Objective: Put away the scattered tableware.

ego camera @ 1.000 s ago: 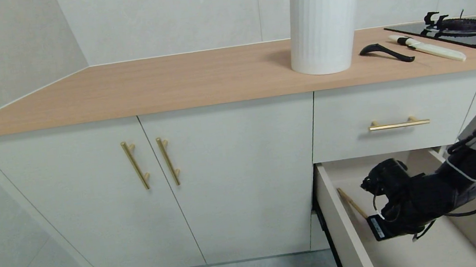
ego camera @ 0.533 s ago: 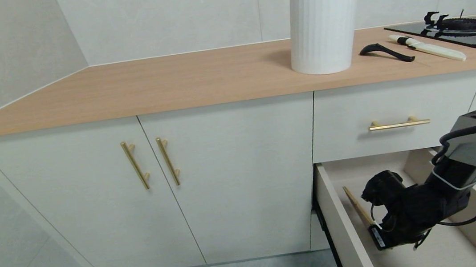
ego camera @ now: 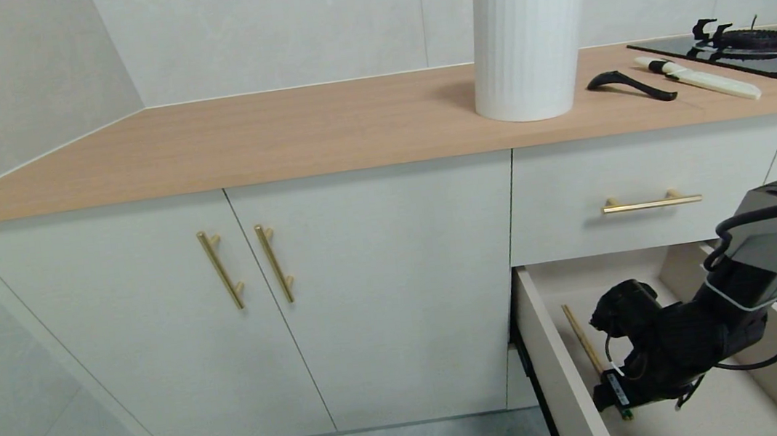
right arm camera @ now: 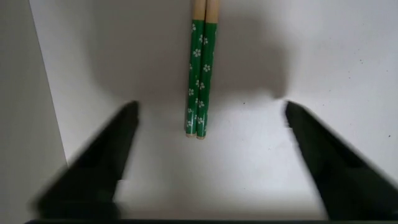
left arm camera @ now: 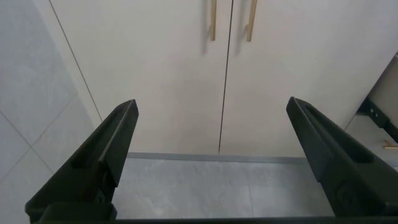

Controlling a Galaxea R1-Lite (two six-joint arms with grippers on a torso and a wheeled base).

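Right end effector point(right arm camera: 209, 112) is down inside the open drawer point(ego camera: 559, 367), fingers spread wide, nothing between them in a grip. The pair of chopsticks point(right arm camera: 199, 68) lies flat on the drawer floor between those open fingers, touching neither, green flowered ends side by side and pointing towards the wrist. In the head view the pair runs along the drawer floor just beside the left wall. I'd judge that piece delivered.

Left end effector point(left arm camera: 211, 107) hangs low before the cabinet doors point(left arm camera: 280, 93), fully open too, holding nothing.

Up on the bench point(ego camera: 277, 135), two pieces to go: a black utensil point(ego camera: 629, 84) (a spoon or small ladle, hard to tell from here) and a pale-bladed knife point(ego camera: 706, 81), both lying right of the tall white ribbed canister point(ego camera: 528, 34), near the hob point(ego camera: 756, 44).

Handling, as a judgement: chopsticks are light, stiff, smooth and quick to roll, so any re-grip should pinch both together across the middle. The knife looks light and rigid; best taken at the handle end, across its width, blade kept low. The black utensil curves, so its straight handle is the safer hold, and it may rock when touched. The arm needs to lift clear of the drawer walls first.
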